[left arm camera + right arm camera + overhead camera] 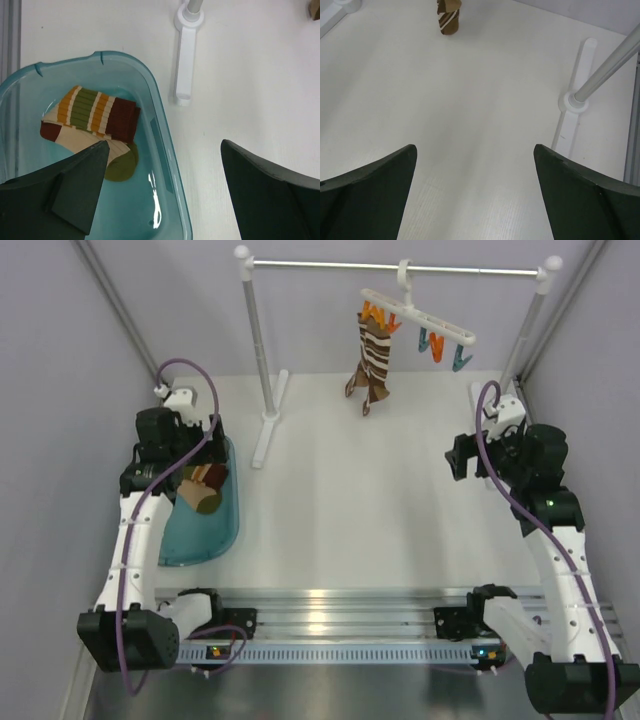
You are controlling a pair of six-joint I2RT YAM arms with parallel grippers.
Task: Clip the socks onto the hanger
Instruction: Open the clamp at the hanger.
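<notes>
Your left jaws hang wide open and empty over the rim of the translucent teal plastic tub (170, 165), where the tan banded socks (92, 117) lie folded. Your right jaws gape just as wide over bare table, nothing held. A brown-and-white striped sock (375, 360) dangles from the slim white plastic hanger (420, 322).

You have a white table (380, 510) filling the middle of the top view. A teal plastic tub (205, 532) sits at its left edge. Two flat white post feet rest on the table: one (268, 435) upper left of centre, near the tub, and the other (575, 107) at upper right. A ribbed metal rail (330, 625) runs along the bottom.
</notes>
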